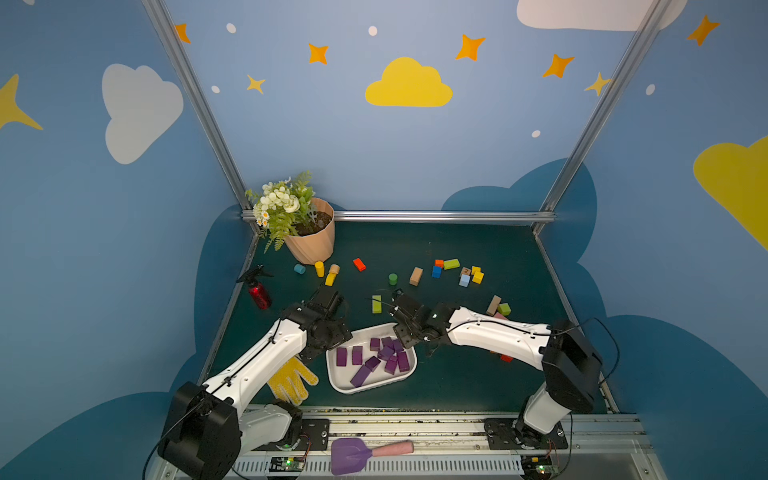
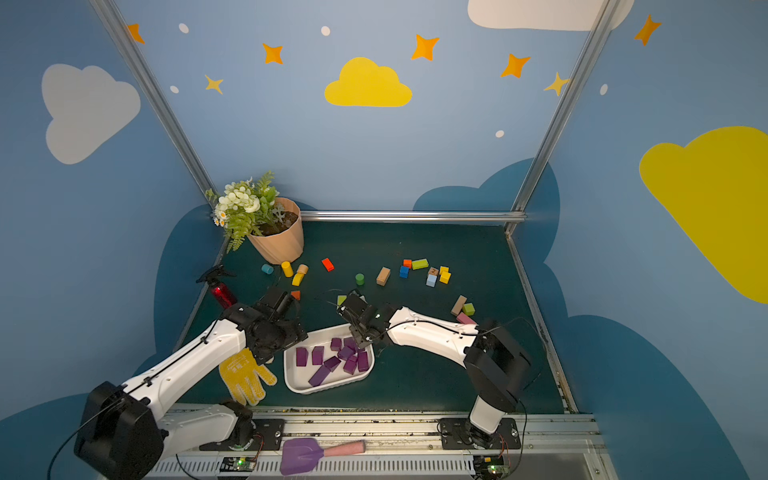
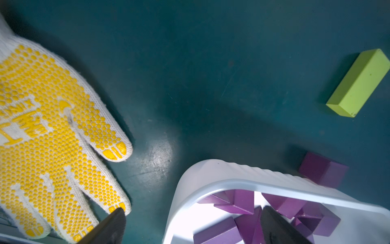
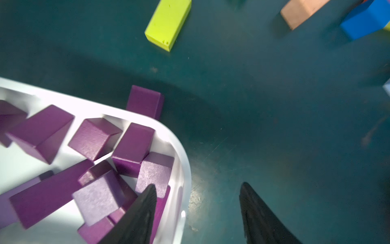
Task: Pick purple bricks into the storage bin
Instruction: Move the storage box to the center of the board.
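The storage bin lies near the front middle of the green mat and holds several purple bricks. One purple brick lies on the mat just outside the bin's far wall; the right arm hides it in both top views. My right gripper is open and straddles the bin's rim, one finger over the bricks inside and one over the mat, holding nothing. My left gripper is wide open over the bin's other end, also holding nothing.
A yellow-dotted glove lies left of the bin under the left arm. A lime block sits just beyond the bin. Farther back are a flowerpot, a red spray bottle and coloured blocks. A purple scoop rests on the front rail.
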Robot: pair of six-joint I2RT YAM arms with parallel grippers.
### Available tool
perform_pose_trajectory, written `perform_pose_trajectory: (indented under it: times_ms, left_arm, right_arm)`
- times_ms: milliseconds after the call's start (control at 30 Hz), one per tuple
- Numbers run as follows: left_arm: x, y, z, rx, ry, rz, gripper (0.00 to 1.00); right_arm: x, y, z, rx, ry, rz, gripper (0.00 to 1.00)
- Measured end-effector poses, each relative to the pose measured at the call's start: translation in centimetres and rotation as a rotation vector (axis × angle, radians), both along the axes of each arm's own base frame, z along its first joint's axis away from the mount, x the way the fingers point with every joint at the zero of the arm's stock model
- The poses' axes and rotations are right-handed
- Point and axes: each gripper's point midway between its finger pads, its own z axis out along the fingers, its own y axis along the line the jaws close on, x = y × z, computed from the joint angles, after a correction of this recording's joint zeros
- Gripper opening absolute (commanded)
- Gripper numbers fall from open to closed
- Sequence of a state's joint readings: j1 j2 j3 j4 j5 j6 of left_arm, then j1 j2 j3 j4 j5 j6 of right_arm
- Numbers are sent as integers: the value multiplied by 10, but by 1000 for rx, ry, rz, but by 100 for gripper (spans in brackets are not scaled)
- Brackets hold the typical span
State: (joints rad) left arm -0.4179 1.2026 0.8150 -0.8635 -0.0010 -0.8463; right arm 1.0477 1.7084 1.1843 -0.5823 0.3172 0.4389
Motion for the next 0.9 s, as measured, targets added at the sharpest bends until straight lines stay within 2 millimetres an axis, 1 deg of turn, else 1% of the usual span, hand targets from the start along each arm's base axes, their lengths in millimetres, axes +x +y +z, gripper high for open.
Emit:
perform_pose_trajectory:
  times_ms: [100,267,333,400,500,600,800,900]
  left_arm:
    - [0,0,0,0,0,-3,100]
    - [0,-1,0,-1,1,-11,100]
    - [0,-1,0,1,1,-16,100]
    - [0,-1,0,2,1,-21,100]
    - [0,-1,0,2,0,-26,100]
    - [1,-3,0,-8,-3,-40,100]
    - [6,-9,2,-30,-24,-73,100]
    - [10,-13,2,-44,-38,-91,100]
  right_arm:
    - [-1,-4,-14,-15,32,-34,58]
    - [0,-24,-32,-25,75,-101,54]
    - [1,-37,-36,-23,87,-132,54]
    - [2,-57,-37,-23,92,-169,54]
    - [6,-86,-33,-14,91,-226,54]
    - [12,-109,-25,14,73,-267,54]
    - [26,-141,-8,78,33,-328,55]
    - [33,-152,1,103,18,-351,56]
